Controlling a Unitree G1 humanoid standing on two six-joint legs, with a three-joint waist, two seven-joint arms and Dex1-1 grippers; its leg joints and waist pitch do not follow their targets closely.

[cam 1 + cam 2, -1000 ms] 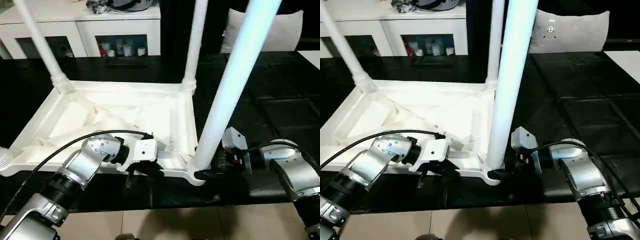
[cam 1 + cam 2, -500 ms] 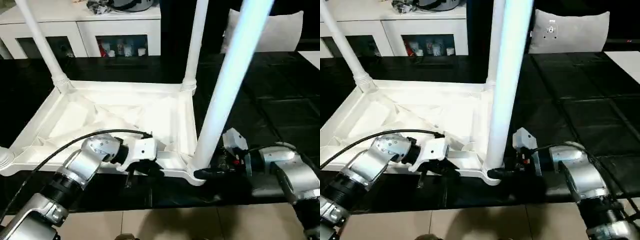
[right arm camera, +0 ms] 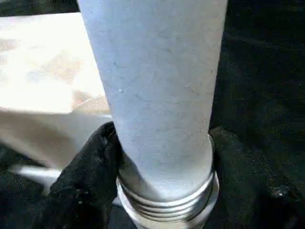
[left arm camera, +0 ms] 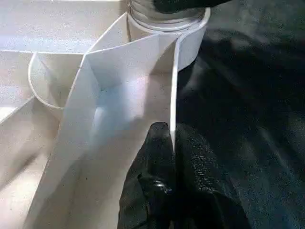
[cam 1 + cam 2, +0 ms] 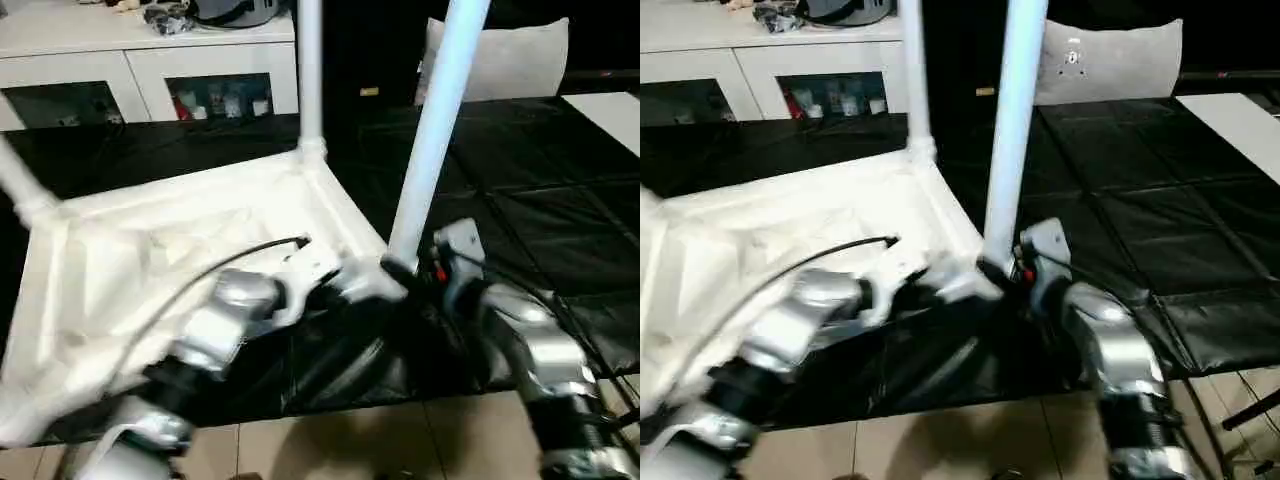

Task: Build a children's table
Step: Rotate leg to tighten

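While the table (image 5: 170, 250) lies upside down on the black worktop (image 5: 560, 180), I'm on the near-right leg (image 5: 430, 140), seating it in its corner socket; two far legs already stand up, and the near-left corner I can't make out. Next I judge the leg wants turning or pressing home while the top is kept from sliding. My left claw (image 4: 174, 143) is pinched together on the table's thin rim near that corner. My right claw (image 3: 162, 157) is clamped round the leg's base, just above its ribbed collar.
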